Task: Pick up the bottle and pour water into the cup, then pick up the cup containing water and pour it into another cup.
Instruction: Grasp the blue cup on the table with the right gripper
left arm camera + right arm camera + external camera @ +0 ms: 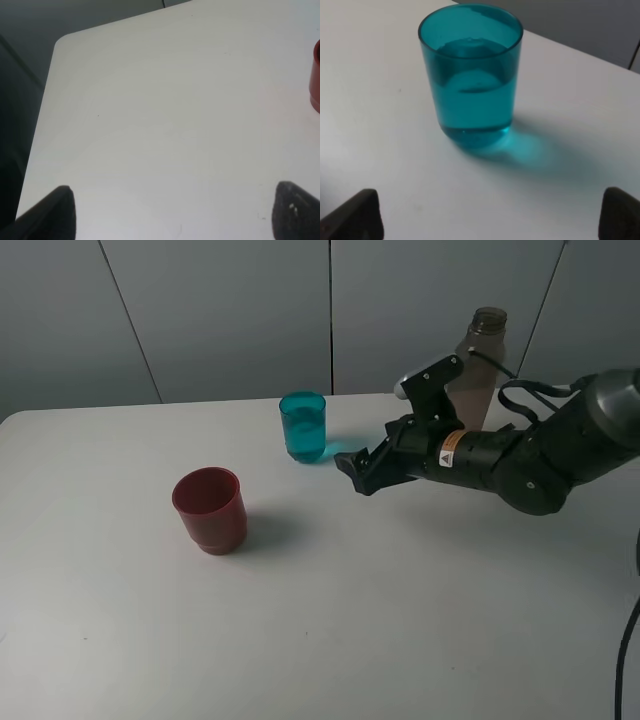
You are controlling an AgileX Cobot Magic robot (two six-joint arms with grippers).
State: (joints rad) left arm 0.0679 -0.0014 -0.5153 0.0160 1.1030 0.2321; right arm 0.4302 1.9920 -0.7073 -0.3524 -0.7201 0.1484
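Note:
The teal cup (303, 426) stands upright at the back middle of the white table, with water in it; it fills the right wrist view (471, 75). My right gripper (356, 472) is open and empty, a short way to the right of the teal cup and pointed at it, not touching. The smoky bottle (482, 365) stands upright behind the right arm, partly hidden by it. The dark red cup (210, 510) stands upright at the left middle; its edge shows in the left wrist view (315, 80). My left gripper (170, 212) is open and empty over bare table, outside the exterior view.
The white table (330, 620) runs to a rounded far left corner (65, 42). Grey wall panels stand behind it. The right arm's black body (530, 455) and cables reach in from the right edge.

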